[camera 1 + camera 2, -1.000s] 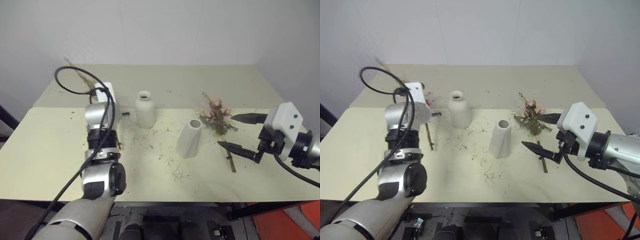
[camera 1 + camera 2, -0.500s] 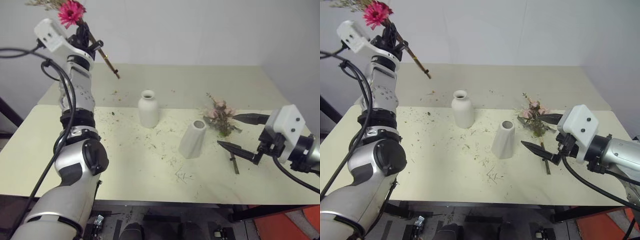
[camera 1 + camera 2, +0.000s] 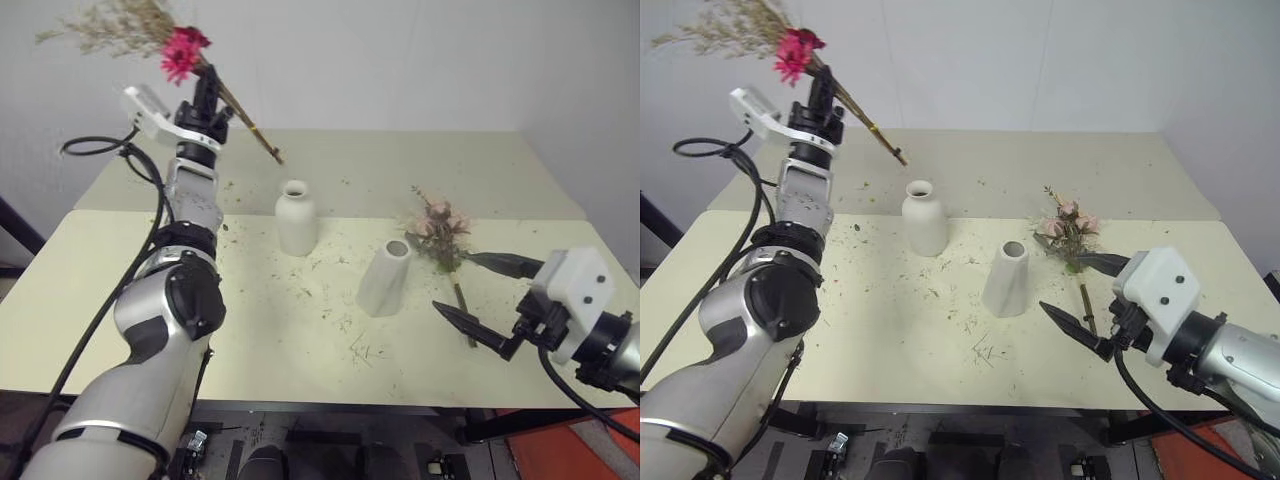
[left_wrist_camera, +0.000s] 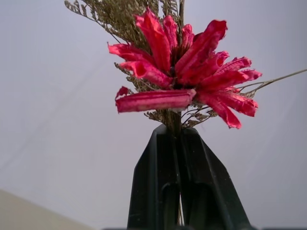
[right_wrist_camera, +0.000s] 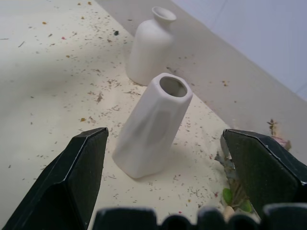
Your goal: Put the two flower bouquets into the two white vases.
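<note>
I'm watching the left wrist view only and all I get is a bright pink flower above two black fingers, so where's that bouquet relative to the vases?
Observer: The left gripper, shut on the slim bouquet, holds it high above the table's far left side, flowers up, stem end slanting down toward the bottle-shaped vase.
Operator: Is either vase filled?
Observer: No, both mouths are open; the tapered vase stands nearer, to the right.
Operator: And the other bouquet?
Observer: The rose bouquet lies on the table right of the tapered vase.
Operator: The right arm?
Observer: The right gripper is open, holding nothing, beside that bouquet's stem.
</note>
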Motion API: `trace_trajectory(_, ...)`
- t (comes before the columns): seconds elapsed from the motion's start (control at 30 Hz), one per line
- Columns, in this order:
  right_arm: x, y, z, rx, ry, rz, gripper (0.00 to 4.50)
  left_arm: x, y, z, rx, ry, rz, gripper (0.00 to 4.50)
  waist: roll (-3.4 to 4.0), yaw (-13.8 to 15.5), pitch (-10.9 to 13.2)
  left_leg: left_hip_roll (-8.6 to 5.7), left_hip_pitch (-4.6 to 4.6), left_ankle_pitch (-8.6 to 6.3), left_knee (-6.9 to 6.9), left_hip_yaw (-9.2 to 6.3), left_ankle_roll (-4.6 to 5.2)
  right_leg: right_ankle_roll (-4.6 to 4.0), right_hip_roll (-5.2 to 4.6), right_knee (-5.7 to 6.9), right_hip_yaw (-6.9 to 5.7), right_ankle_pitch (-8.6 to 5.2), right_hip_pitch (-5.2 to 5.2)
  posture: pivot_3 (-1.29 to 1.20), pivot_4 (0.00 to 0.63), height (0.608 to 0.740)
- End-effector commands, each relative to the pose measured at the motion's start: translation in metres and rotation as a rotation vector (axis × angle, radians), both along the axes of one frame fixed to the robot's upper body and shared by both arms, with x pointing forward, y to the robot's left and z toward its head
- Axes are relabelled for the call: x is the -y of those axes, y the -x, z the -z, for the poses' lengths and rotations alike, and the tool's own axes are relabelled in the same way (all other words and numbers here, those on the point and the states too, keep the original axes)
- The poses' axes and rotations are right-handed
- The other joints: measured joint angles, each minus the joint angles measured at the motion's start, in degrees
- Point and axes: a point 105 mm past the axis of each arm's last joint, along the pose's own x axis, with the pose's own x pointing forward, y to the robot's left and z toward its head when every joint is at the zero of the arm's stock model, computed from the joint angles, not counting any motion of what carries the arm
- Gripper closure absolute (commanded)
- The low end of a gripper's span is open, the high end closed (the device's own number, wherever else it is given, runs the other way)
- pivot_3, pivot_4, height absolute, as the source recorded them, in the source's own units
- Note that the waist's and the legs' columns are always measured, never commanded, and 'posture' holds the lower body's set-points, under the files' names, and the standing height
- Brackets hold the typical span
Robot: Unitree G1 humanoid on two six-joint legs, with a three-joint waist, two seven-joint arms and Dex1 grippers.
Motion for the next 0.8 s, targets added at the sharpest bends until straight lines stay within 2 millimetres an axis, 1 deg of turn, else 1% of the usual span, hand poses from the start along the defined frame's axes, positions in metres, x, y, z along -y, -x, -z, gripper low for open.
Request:
trace_trajectory(0.03,0.001,0.005,-0.007,0.04,0.012,0.019,0.0,0.02,0.008,-0.021,0.105,-0.142,0.023,4.47,0.0,0.0,0.0,0.0,0.0,0.0,0.0,0.0,0.0,0.0,0.01,0.0,0.0,0.0,0.0,0.0,0.15,0.74)
trace_trajectory(0.17,0.003,0.005,-0.007,0.039,0.026,0.024,0.0,0.029,0.01,-0.018,0.123,-0.178,0.05,4.47,0.0,-0.61,0.0,0.01,0.02,0.0,-0.01,0.0,0.01,0.0,0.02,-0.01,0.02,0.0,0.0,0.0,0.15,0.74)
trace_trajectory(0.3,0.006,0.005,-0.015,0.063,0.031,0.024,0.0,0.035,0.01,-0.009,0.123,-0.26,0.052,4.47,0.0,-0.7,0.0,0.02,0.05,0.0,0.0,0.0,0.02,0.0,0.04,0.02,0.03,0.0,0.0,0.0,0.15,0.74)
trace_trajectory(0.43,0.007,0.004,-0.018,0.07,0.031,0.024,0.0,0.034,0.011,-0.005,0.125,-0.303,0.029,4.47,0.0,-0.6,0.0,0.02,0.03,0.0,0.0,0.0,0.02,0.0,0.03,0.01,0.03,0.0,0.0,0.0,0.15,0.74)
trace_trajectory(0.6,0.007,0.004,-0.014,0.054,0.033,0.02,0.0,0.03,0.009,-0.003,0.11,-0.285,0.012,4.47,0.0,-0.53,0.0,0.02,0.01,-0.01,0.0,-0.01,0.03,0.0,0.03,0.01,0.03,0.0,0.0,0.0,0.15,0.74)
trace_trajectory(0.8,0.006,0.002,-0.012,0.051,0.032,0.019,0.0,0.044,0.009,0.011,0.107,-0.431,0.029,4.47,0.01,-0.54,0.0,0.01,0.03,-0.01,0.0,0.0,0.03,0.0,0.03,0.02,0.03,0.0,0.01,0.0,0.15,0.74)
